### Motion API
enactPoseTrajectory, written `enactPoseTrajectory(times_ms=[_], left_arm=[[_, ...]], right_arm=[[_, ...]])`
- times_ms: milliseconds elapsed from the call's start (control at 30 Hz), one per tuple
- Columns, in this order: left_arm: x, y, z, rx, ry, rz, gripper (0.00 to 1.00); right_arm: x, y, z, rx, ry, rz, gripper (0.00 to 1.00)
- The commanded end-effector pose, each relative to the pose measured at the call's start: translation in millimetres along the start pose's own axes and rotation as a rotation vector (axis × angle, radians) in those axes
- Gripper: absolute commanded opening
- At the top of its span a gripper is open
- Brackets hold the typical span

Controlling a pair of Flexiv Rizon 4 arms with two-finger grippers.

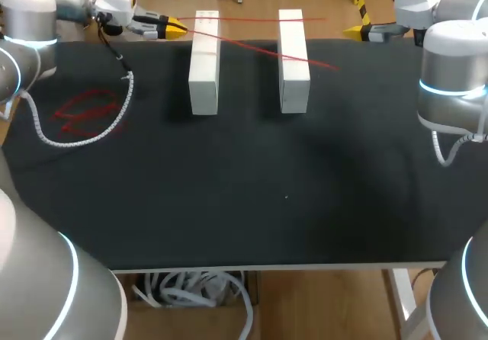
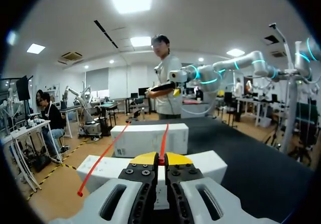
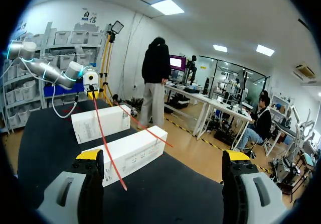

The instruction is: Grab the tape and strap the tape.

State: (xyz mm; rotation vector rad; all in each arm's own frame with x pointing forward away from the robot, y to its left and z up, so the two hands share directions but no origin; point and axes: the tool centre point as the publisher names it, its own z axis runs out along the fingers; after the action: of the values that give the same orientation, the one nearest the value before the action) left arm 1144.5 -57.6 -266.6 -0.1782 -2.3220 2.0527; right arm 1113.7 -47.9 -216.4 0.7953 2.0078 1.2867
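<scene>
Two white blocks [image 1: 204, 62] [image 1: 293, 59] stand side by side at the back of the black table. Thin red tape [image 1: 252, 46] runs across their tops in two strands, one straight and one slanting down to the right. My left gripper [image 1: 171, 27] hovers at the back left beside the left block, shut on the tape's end [image 2: 161, 158], with both blocks [image 2: 150, 138] ahead of it. At the back right my right gripper [image 1: 360, 29] is open and holds nothing [image 3: 163, 158]. From there the tape [image 3: 108, 151] crosses the nearer block [image 3: 130, 153].
A loose tangle of red tape [image 1: 88, 113] lies on the table's left side, with my left arm's white coiled cable [image 1: 76, 138] curling around it. The black mat [image 1: 252, 195] stretches to the front edge.
</scene>
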Motion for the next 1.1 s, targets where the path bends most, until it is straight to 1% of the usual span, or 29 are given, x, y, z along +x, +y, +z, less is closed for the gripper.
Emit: enactPoseTrajectory(times_ms=[33,167,333,400,467,600,667,700,733,767,867,1000,1100], left_arm=[[-5.0,-23.4,11.3,-0.007,0.074,0.006,0.00],[-8.2,-36.7,21.9,-0.009,0.005,-0.004,0.00],[-11.6,-52.1,29.2,-0.022,-0.095,-0.012,0.00],[-12.5,-58.5,31.2,-0.015,-0.131,-0.018,0.00],[-13.4,-65.3,33.3,-0.011,-0.191,-0.038,0.00],[-7.1,-84.8,39.1,0.003,-0.224,-0.050,0.00],[-4.5,-88.9,41.7,0.001,-0.231,-0.069,0.00],[-3.8,-90.1,42.3,-0.008,-0.245,-0.094,0.00],[-3.7,-91.5,42.7,-0.031,-0.277,-0.115,0.00],[-3.9,-92.9,42.6,-0.027,-0.294,-0.123,0.00],[-3.9,-99.2,40.8,0.026,-0.350,-0.135,0.00],[-4.6,-111.7,44.1,0.076,-0.387,-0.122,0.00],[-7.1,-119.7,46.1,0.093,-0.425,-0.123,0.00]], right_arm=[[-0.3,-0.7,-0.4,-0.002,0.001,0.000,1.00],[-0.3,-0.7,-0.4,-0.002,0.001,0.000,1.00],[-0.3,-0.7,-0.4,-0.002,0.001,0.000,1.00],[-0.3,-0.7,-0.4,-0.002,0.001,0.000,1.00],[-0.3,-0.7,-0.4,-0.002,0.001,0.000,1.00],[-0.3,-0.7,-0.4,-0.002,0.001,0.000,1.00],[-0.3,-0.7,-0.4,-0.002,0.001,0.000,1.00],[-0.3,-0.7,-0.4,-0.002,0.001,0.000,1.00],[-0.3,-0.7,-0.4,-0.002,0.001,0.000,1.00],[-0.3,-0.7,-0.4,-0.002,0.001,0.000,1.00],[-0.3,-0.7,-0.4,-0.002,0.001,0.000,1.00],[-0.3,-0.7,-0.4,-0.002,0.001,0.000,1.00],[-0.3,-0.7,-0.4,-0.002,0.001,0.000,1.00]])
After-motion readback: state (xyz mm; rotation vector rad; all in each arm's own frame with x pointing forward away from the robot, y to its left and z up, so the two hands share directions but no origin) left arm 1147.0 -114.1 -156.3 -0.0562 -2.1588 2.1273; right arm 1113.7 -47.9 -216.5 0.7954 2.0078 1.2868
